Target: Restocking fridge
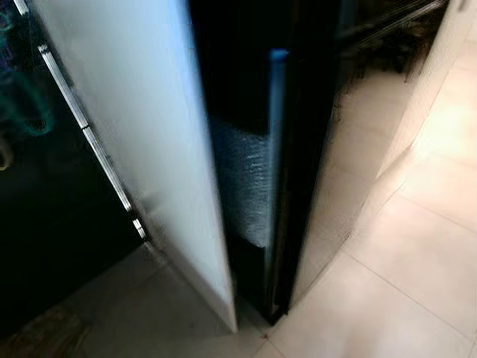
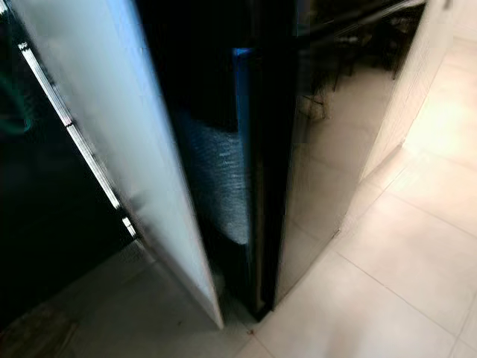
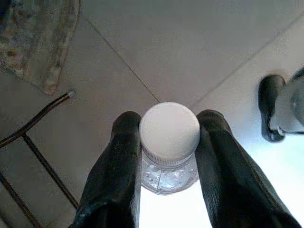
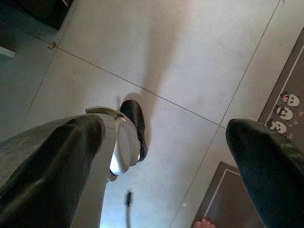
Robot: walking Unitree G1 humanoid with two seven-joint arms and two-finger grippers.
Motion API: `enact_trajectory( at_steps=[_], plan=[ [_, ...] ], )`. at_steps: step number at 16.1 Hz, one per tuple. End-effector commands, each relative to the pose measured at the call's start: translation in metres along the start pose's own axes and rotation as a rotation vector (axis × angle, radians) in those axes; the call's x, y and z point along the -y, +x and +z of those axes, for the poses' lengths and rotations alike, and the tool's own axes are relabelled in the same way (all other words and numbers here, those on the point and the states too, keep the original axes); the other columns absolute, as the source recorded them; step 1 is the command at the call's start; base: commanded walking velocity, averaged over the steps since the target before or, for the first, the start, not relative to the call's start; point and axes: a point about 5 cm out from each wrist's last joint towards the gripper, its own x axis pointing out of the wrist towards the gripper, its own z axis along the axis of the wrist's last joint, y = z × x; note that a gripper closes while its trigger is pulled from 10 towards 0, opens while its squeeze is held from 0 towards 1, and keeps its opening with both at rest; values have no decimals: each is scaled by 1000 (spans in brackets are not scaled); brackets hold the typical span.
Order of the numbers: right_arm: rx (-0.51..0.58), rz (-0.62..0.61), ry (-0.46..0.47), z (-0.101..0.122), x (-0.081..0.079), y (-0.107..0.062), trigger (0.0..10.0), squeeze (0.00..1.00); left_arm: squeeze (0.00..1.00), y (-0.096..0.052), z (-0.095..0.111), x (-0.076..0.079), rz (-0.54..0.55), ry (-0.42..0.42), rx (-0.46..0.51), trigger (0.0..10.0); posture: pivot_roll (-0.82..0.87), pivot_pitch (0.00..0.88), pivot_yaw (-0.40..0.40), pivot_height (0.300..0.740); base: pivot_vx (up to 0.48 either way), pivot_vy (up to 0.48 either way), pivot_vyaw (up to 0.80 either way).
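Glossy black fridge side panel (image 1: 350,149), mirror-smooth, reflecting the floor. Smooth matt white fridge door (image 1: 141,127), edged with a shiny metal strip (image 1: 89,138). Textured, bubbly translucent plastic sheet (image 1: 242,186) in the gap behind the door. Pale cream floor tiles (image 1: 417,261), smooth with a soft sheen. Clear plastic bottle (image 3: 169,171) with a smooth matt white plastic cap (image 3: 169,130), ribbed at the rim. Matt black rubbery fingers (image 3: 118,175) either side. Patterned cloth mat (image 4: 285,104). Thin dark metal wire frame (image 3: 33,142).
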Motion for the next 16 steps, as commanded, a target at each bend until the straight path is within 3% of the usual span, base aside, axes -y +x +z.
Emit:
enact_trajectory(
  at_steps=[1, 6, 11, 15, 16],
  plan=[
    [-14, 36, 16, -5, -14, 0, 10000, 0, 0, -2, -7, -4, 10, -7, -27, 10000, 39, 0, 79, 740, 0, 326, 0],
    [-14, 35, 11, -5, -13, 0, 10000, 0, 0, -2, -8, -4, 8, -8, -26, 10000, 38, 0, 77, 740, 0, 321, -663],
    [64, 10, 53, 0, -12, -1, 10000, 0, 0, -2, -7, -4, 5, 5, -21, 10000, 35, 0, 74, 740, 0, 0, 0],
    [182, -50, 161, 7, -10, -4, 10000, 0, 0, -1, -7, -4, 5, 9, -22, 10000, 12, 0, 75, 740, 0, 0, 0],
    [385, -61, 138, 83, -10, 6, 10000, 0, 0, -1, -7, -4, 5, 15, -21, 10000, 7, 0, 72, 740, 0, 0, 0]
  ],
)
